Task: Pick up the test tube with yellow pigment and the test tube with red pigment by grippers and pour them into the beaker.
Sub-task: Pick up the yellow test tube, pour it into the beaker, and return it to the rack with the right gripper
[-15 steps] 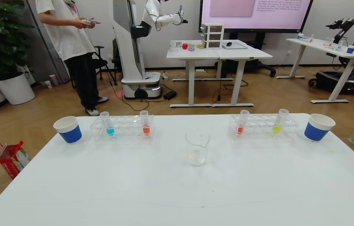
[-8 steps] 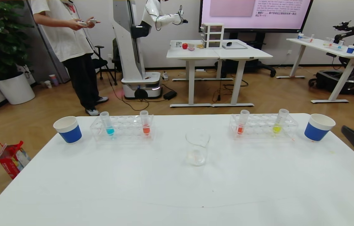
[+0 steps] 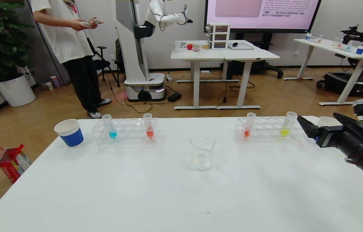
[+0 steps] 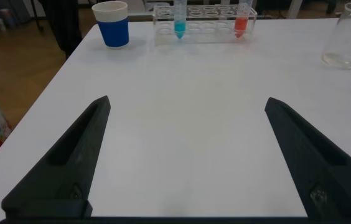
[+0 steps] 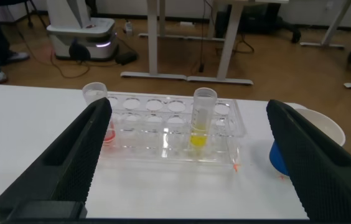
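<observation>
The test tube with yellow pigment [image 3: 287,126] stands a little tilted in a clear rack [image 3: 270,130] near the table's far right corner. The test tube with red pigment [image 3: 248,127] stands at the same rack's left end. The beaker [image 3: 202,152], clear and upright, stands near the table's middle.

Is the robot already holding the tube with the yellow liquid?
No, the yellow tube stands in its clear rack, and the open right gripper is short of it.

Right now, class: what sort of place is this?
Probably a robotics lab or demo room: another robot stands on the floor, a large presentation screen hangs behind, and test-tube racks sit on a white table.
</observation>
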Available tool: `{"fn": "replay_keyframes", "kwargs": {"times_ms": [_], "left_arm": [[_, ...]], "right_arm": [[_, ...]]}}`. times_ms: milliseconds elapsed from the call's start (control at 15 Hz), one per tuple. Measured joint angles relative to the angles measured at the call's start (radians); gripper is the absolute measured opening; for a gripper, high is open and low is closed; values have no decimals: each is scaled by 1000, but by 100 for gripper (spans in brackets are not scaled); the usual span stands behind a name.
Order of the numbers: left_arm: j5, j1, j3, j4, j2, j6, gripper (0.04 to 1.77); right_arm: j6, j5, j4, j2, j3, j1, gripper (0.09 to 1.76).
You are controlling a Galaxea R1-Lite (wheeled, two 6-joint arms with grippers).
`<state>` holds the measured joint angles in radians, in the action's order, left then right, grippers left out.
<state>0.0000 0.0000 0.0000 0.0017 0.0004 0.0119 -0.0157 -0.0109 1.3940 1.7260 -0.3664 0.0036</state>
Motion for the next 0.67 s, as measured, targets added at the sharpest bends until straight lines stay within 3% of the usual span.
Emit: {"fn": "replay_keyframes", "kwargs": {"times_ms": [133, 667], "left_arm": [[0, 0, 0, 0, 0, 0, 173], [0, 0, 0, 0, 0, 0, 173]], "right_arm": [[-1, -1, 81, 130, -40, -16, 174], [1, -116, 156, 399, -190, -83, 174]]}}
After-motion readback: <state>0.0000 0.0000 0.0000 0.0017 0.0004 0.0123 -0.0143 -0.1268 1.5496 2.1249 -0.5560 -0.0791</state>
